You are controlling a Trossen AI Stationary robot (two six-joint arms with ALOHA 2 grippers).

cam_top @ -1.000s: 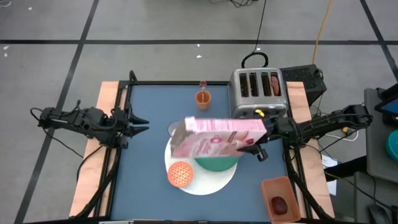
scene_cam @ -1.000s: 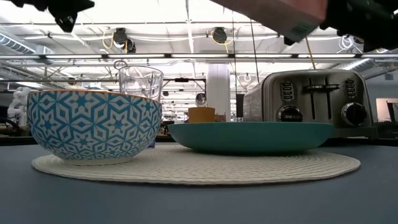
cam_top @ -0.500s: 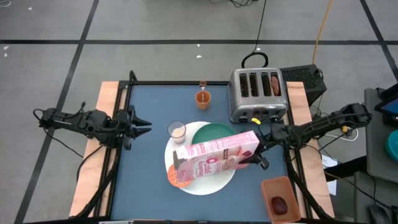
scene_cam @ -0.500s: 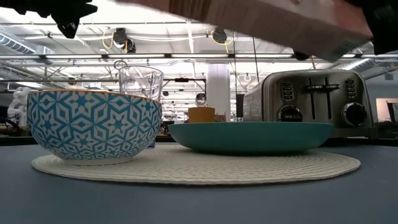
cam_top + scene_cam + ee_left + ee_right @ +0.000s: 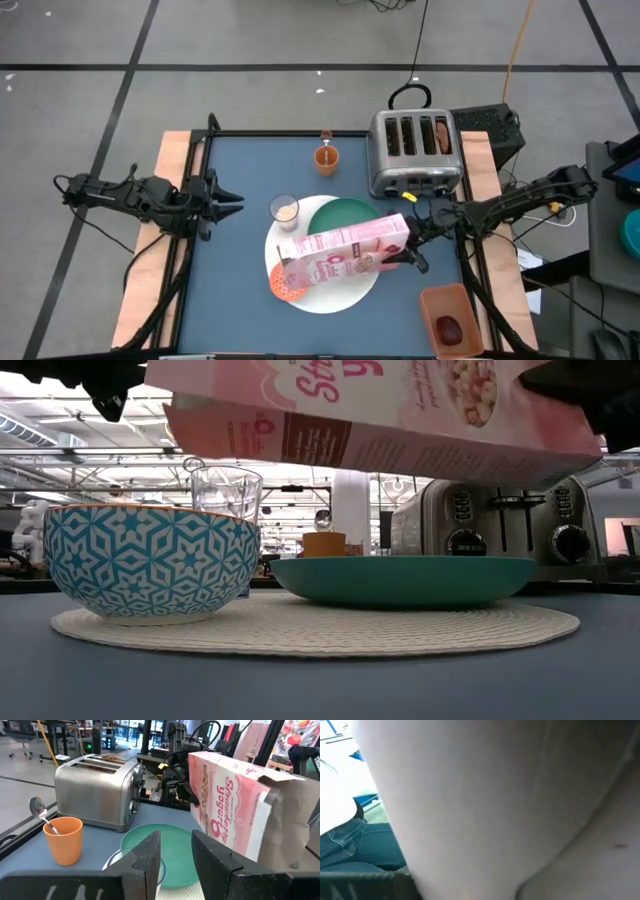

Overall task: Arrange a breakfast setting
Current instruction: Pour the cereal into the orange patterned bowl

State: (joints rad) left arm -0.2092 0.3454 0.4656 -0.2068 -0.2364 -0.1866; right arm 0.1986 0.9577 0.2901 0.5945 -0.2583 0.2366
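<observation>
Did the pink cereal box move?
Yes. The pink cereal box has swung down from beside the silver toaster, tipping over the small orange bowl, held by the right gripper.

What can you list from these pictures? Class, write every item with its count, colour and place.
Mat: one, white, round, middle of the table.
Plate: one, green, on the mat, partly under the box.
Bowl: one, blue and white patterned outside, on the mat beside the plate.
Glass: one, clear, at the mat's far edge.
Cup: one, orange, behind the mat.
Spoon: one, silver, standing in the cup.
Toaster: one, silver, four slots, far right of the table.
Cereal box: one, pink, tilted in the air over the bowl and plate.
Tray: one, orange, near right, holding a dark red item.
Left gripper: open, at the table's left edge.
Right gripper: shut on the cereal box.
</observation>
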